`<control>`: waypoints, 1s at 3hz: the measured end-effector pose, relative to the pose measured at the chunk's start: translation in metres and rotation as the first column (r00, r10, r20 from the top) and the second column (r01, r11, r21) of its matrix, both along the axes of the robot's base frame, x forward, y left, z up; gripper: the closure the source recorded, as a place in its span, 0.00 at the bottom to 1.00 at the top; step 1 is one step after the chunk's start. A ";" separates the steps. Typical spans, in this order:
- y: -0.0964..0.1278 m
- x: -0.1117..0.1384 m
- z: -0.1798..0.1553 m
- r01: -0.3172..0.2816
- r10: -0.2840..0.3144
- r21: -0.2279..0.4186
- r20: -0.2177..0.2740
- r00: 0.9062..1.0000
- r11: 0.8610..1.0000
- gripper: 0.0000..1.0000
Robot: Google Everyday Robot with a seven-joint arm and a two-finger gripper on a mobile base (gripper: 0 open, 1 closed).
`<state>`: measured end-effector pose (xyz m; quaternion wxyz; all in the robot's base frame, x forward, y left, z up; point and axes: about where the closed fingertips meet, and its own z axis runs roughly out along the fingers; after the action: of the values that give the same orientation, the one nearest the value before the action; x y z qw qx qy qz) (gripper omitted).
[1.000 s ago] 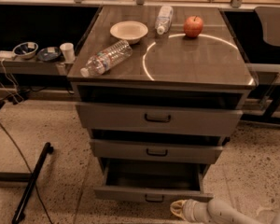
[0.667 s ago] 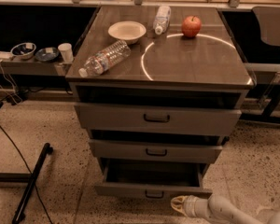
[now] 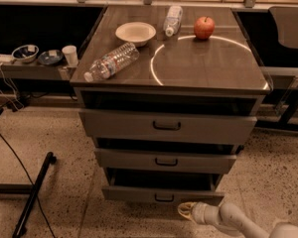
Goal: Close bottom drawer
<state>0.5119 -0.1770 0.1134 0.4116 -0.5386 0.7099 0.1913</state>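
Observation:
The bottom drawer [image 3: 161,196] is the lowest and narrowest of three grey drawers, with a low front panel and a small black pull handle [image 3: 164,199]. It stands pulled out, with a dark gap above its front. My gripper [image 3: 187,210] is at the end of a white arm reaching in from the lower right. It sits low, just in front of and below the drawer's front panel, to the right of the handle.
The cabinet top [image 3: 208,68] carries a white bowl [image 3: 135,32], a lying plastic bottle [image 3: 111,62], a second bottle [image 3: 173,20] and a red apple [image 3: 204,27]. The middle drawer [image 3: 165,160] and top drawer [image 3: 166,126] are also partly out. A black pole [image 3: 34,195] lies on the floor at left.
The bottom drawer has shifted a little. My gripper stays low in front of the bottom drawer's front panel, and the drawer remains pulled out.

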 end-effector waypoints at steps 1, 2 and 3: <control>-0.008 0.025 0.002 0.021 -0.022 0.022 0.039 0.999 1.000 1.00; -0.019 0.056 0.006 0.057 -0.060 0.050 0.080 0.995 0.997 1.00; -0.028 0.073 0.007 0.081 -0.086 0.060 0.099 0.991 0.995 1.00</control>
<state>0.5851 -0.2047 0.1208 0.4697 -0.5058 0.7043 0.1657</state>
